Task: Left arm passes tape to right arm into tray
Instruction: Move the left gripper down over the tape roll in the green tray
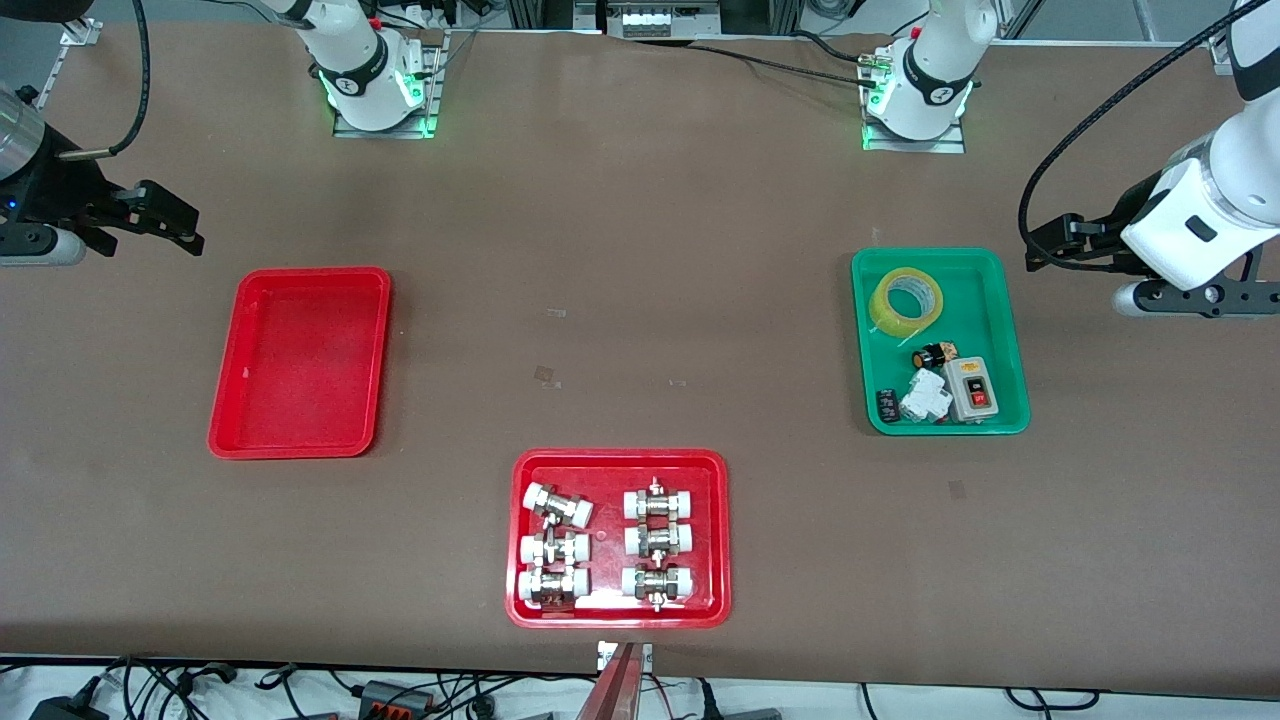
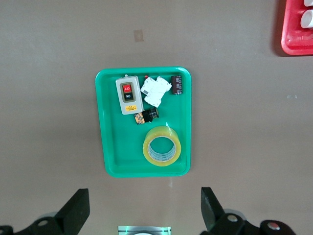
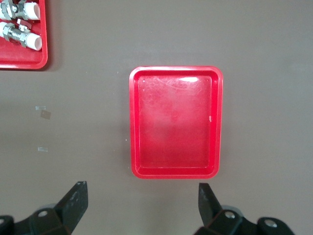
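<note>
The tape (image 1: 906, 300) (image 2: 162, 145), a yellowish roll, leans in the green tray (image 1: 978, 322) (image 2: 112, 147), at the end of that tray farthest from the front camera. My left gripper (image 1: 1040, 245) (image 2: 144, 197) hangs open and empty over bare table beside the green tray, at the left arm's end. The red tray (image 1: 300, 350) (image 3: 176, 122) lies empty toward the right arm's end. My right gripper (image 1: 178, 222) (image 3: 142, 190) hovers open over bare table by that tray's farthest corner, holding nothing.
The green tray also holds a grey switch box (image 1: 970, 388), a white breaker (image 1: 924, 395) and small dark parts. A second red tray (image 1: 612, 530) with several white-capped metal fittings sits near the table's front edge. Cables trail from both arm bases.
</note>
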Robot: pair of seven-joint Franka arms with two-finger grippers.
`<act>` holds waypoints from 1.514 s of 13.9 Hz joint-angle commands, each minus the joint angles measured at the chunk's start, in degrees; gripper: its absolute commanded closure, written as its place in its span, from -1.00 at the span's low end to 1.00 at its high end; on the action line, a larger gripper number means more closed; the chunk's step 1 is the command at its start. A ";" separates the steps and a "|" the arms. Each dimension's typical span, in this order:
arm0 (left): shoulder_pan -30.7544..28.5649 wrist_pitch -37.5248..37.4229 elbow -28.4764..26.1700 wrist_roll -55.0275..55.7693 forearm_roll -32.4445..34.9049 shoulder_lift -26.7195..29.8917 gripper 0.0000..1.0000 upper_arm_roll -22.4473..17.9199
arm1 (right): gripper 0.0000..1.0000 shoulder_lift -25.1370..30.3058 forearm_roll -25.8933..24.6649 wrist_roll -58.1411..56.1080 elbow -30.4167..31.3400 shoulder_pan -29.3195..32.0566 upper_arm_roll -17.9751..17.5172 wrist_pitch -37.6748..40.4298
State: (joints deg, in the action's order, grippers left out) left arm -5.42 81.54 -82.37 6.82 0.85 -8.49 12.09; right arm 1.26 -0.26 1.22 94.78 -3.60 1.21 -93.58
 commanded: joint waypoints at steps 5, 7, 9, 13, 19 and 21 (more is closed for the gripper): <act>-0.21 0.82 -1.04 0.04 -0.14 1.11 -1.00 0.30 | -1.00 -0.20 0.96 0.10 -0.92 0.61 -0.16 3.50; -0.21 0.82 -1.13 0.04 -0.14 1.11 -1.00 0.30 | -1.00 -0.20 0.35 0.10 -0.92 0.61 -0.16 3.32; -0.21 2.03 -1.13 0.04 0.03 1.02 -1.00 0.30 | -1.00 0.15 0.96 0.10 -1.00 0.35 -0.25 2.62; -0.29 3.36 -2.96 -0.14 0.21 -1.96 -1.00 0.30 | -1.00 0.41 0.52 0.01 -0.83 0.08 -0.33 3.32; -2.31 21.62 -23.60 -2.16 0.39 -2.06 -1.00 0.21 | -1.00 0.41 0.17 0.01 -0.57 0.00 -0.33 3.32; -2.58 26.10 -29.31 -2.16 0.47 -2.14 -1.00 0.21 | -1.00 0.41 0.17 0.01 -0.39 0.00 -0.33 3.32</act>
State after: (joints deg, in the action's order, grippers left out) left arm -7.01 103.41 -105.13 6.16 0.92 -12.93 11.99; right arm 1.32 -0.20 1.26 94.49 -3.62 1.06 -91.04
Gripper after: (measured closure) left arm 0.000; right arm 0.000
